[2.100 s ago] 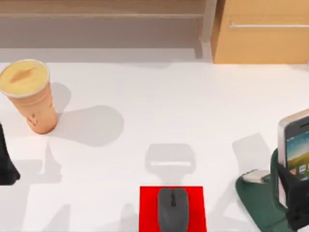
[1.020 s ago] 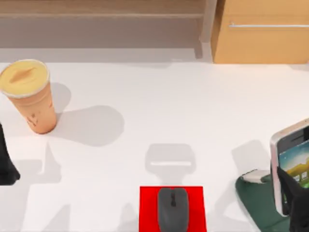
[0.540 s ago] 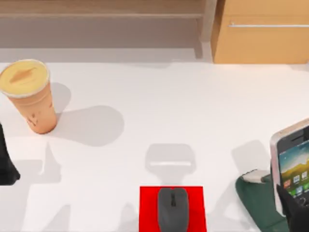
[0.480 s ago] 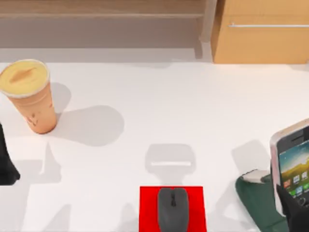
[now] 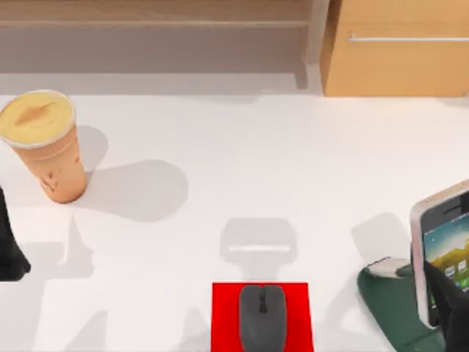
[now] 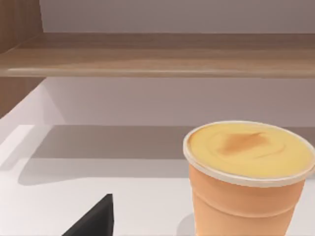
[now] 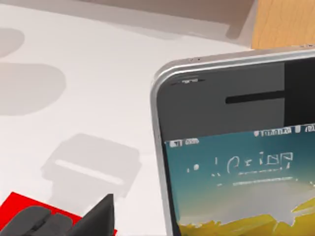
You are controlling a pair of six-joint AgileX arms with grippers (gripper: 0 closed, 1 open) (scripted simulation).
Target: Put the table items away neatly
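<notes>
The phone (image 5: 443, 253) now sits lower and tilted over the green stand (image 5: 392, 308) at the worktop's right edge, lowered from where it was held two seconds ago. The right tool (image 5: 453, 312) grips its lower end, having shifted slightly right.

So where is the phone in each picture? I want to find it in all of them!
Top view: the smartphone stands at the right edge of the table, over the dark green phone stand, with the right gripper at it.
Left wrist view: the phone is not in it; the orange cup is.
Right wrist view: the phone is close up, screen facing the camera.
Shared landmark: the red mat with the mouse, also at and.
</notes>
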